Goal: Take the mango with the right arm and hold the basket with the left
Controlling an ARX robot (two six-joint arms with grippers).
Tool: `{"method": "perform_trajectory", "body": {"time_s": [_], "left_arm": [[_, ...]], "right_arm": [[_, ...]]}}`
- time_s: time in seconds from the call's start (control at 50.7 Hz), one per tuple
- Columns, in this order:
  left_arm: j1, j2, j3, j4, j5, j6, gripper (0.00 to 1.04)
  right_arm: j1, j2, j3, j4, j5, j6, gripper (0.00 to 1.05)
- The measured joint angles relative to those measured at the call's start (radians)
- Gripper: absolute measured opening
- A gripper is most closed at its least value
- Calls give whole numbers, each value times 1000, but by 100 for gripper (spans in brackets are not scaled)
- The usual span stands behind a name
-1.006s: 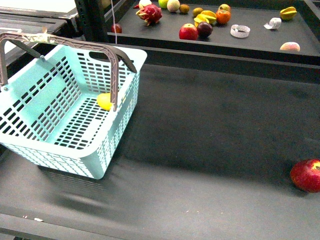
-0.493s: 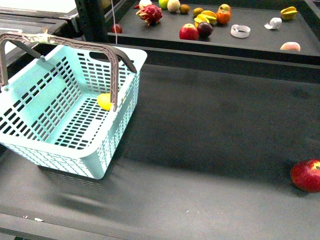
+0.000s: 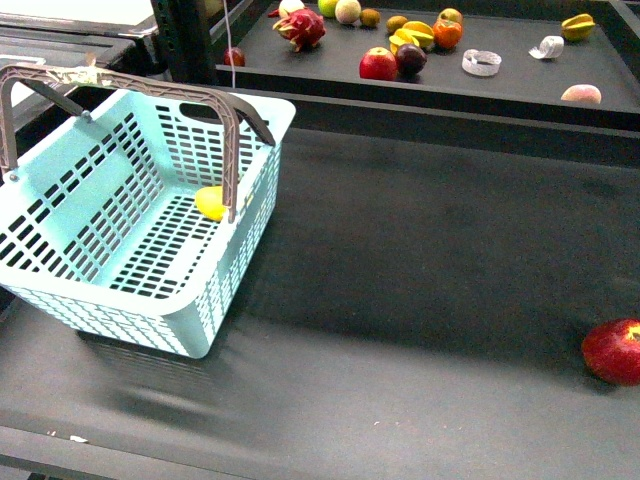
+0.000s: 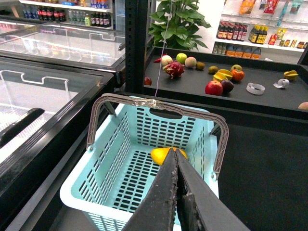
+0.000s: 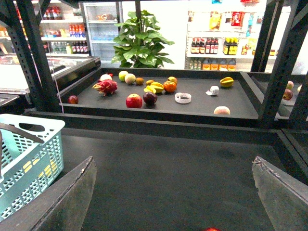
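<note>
nothing has shifted over the last second: the mango (image 3: 211, 203) still lies inside the turquoise basket (image 3: 190, 325) on the counter (image 3: 420, 270). left jaws are closed and empty above it, right jaws wide open, so the task looks finished.

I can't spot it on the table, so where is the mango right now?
The mango lies inside the basket at the left of the front view, by its right wall behind a handle.
</note>
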Motion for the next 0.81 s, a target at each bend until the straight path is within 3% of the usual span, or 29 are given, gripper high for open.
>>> {"method": "perform_trajectory", "body": {"time_s": [0.296, 0.808], "left_arm": [[0, -252, 0, -232, 0, 2, 2], [0, -457, 0, -433, 0, 2, 2]], "right_arm": [[0, 0, 0, 0, 0, 0, 96], [0, 0, 0, 0, 0, 0, 96]]}}
